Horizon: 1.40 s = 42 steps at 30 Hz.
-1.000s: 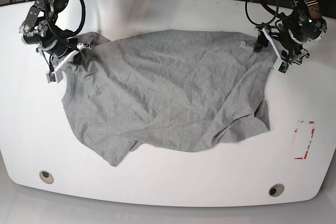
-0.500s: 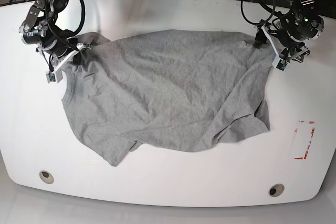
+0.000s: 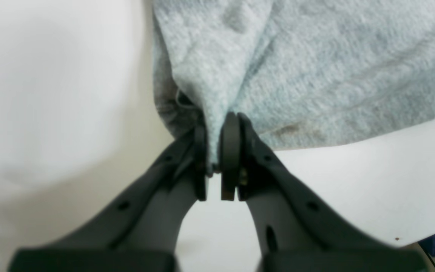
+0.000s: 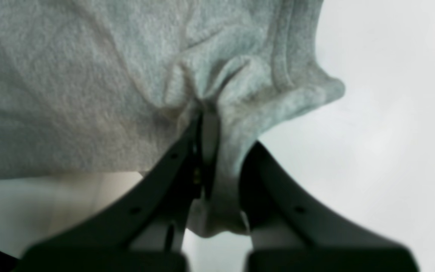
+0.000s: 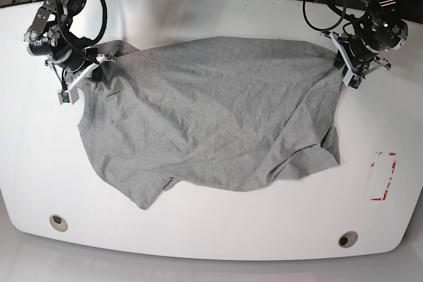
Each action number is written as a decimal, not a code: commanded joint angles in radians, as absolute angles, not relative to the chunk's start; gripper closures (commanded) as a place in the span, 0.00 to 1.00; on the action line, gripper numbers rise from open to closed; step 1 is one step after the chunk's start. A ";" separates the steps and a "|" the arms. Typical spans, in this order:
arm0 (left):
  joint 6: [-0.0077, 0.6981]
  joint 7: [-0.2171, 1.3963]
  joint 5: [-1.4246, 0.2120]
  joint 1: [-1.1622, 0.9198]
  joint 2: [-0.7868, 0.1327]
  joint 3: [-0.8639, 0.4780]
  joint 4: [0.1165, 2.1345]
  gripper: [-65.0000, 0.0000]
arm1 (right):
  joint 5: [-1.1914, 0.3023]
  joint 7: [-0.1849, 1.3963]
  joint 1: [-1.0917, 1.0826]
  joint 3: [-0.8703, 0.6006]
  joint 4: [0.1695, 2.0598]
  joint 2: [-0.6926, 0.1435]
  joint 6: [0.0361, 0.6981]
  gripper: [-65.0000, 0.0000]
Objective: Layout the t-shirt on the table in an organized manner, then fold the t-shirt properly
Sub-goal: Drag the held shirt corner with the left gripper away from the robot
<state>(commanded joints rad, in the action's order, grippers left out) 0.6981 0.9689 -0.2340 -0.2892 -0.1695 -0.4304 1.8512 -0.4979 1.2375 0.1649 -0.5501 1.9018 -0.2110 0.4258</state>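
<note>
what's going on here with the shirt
Two robot arms hold a grey t-shirt by its far corners on a white table. The left gripper and the right gripper are each shut on a pinch of cloth. The shirt lies spread but wrinkled, not yet folded.

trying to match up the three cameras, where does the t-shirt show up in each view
Base view: the t-shirt lies spread across the middle of the table, a gripper at each upper corner.
Left wrist view: it fills the upper right, its edge pinched in the left gripper.
Right wrist view: it fills the upper left, a bunched fold clamped in the right gripper.
Shared landmark: the white table beneath the grey cloth.
</note>
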 joint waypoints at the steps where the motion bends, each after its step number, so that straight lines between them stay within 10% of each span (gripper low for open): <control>1: 0.698 0.969 -0.234 -0.289 -0.170 -0.430 1.853 0.95 | -0.498 1.237 0.165 -0.550 1.902 -0.211 0.426 1.00; 42: 0.698 1.012 -0.185 0.117 -0.173 -0.392 1.830 0.95 | -0.498 1.237 0.148 -0.550 1.902 -0.213 0.426 1.00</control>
<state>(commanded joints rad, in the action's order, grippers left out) 0.6981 1.0119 -0.1849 0.1174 -0.1726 -0.3920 1.8297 -0.4979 1.2375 0.1481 -0.5501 1.9018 -0.2125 0.4258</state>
